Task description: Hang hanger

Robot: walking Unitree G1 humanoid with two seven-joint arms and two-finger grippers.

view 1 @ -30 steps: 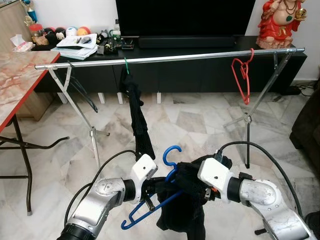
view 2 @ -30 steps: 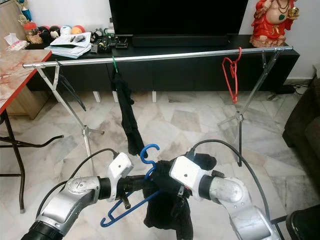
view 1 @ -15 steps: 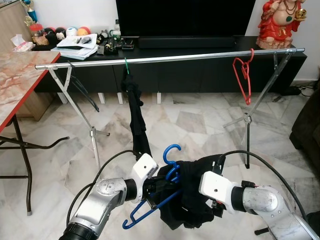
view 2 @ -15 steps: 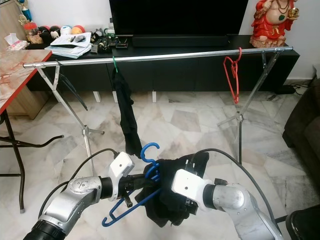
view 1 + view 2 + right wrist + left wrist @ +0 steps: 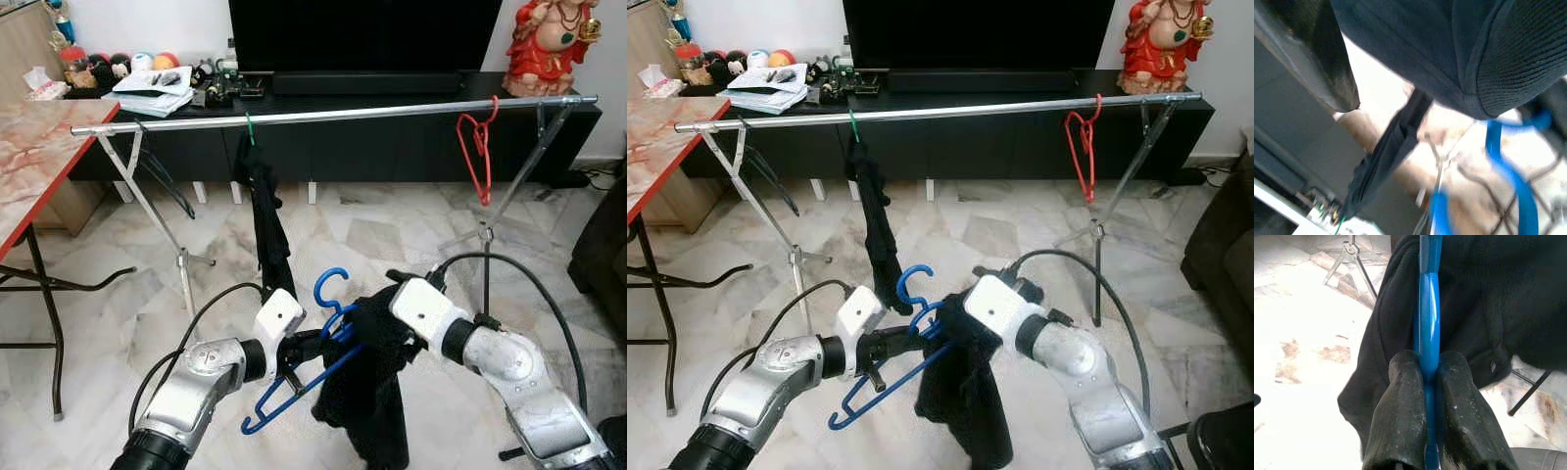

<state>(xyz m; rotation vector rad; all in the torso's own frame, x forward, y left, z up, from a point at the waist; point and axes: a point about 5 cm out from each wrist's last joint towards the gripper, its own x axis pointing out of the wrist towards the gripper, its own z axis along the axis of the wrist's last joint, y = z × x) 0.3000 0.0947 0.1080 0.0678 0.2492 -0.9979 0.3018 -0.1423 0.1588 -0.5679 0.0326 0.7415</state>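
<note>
Hanger in left end effector.

The black cloth covers part of the right gripper, but one bare finger shows, standing open. The cloth also hides one arm of the blue hanger. The right wrist view is blurry up close.

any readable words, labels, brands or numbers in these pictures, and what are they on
None can be read.
The stack of white papers on the long black TV cabinet: print too small to read.
The blue plastic hanger and black garment: no lettering shows.
</note>
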